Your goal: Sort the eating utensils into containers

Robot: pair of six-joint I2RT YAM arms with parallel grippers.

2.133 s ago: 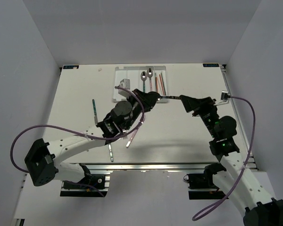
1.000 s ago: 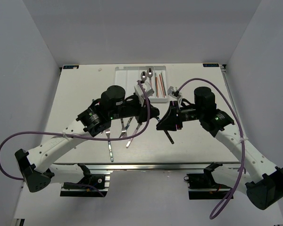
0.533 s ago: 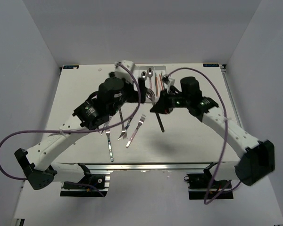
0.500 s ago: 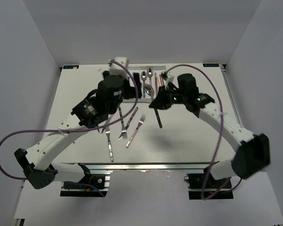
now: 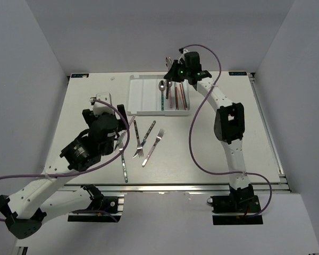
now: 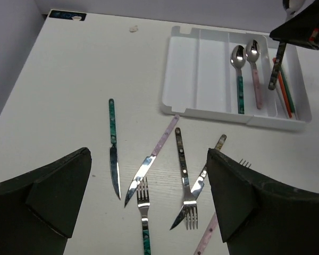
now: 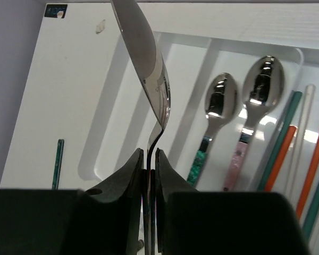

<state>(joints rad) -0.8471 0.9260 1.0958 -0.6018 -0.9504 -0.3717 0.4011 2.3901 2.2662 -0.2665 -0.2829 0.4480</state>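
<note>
My right gripper (image 7: 150,155) is shut on the thin handle of a silver spoon (image 7: 144,50), which it holds over the white tray (image 7: 175,79). From above, this gripper (image 5: 173,68) hangs at the tray's (image 5: 147,95) far end. Two spoons (image 6: 238,62) and several coloured chopsticks (image 6: 283,91) lie in the tray's right slots. My left gripper (image 6: 148,154) is open and holds nothing, above loose forks and knives on the table. Among these are a teal knife (image 6: 112,146), a pink-handled knife (image 6: 151,163) and a dark-handled fork (image 6: 183,178). From above, the left gripper (image 5: 117,137) sits over the table's left middle.
A teal-handled fork (image 6: 143,215) and a pink-handled fork (image 6: 210,236) lie nearest my left fingers. The tray's two left slots (image 6: 204,74) hold nothing. The right arm (image 5: 227,122) stretches across the table's right half. White walls close in the table on three sides.
The left gripper has opened and drawn back to the left. The right gripper has carried the spoon from the table's middle to above the tray's far end.
</note>
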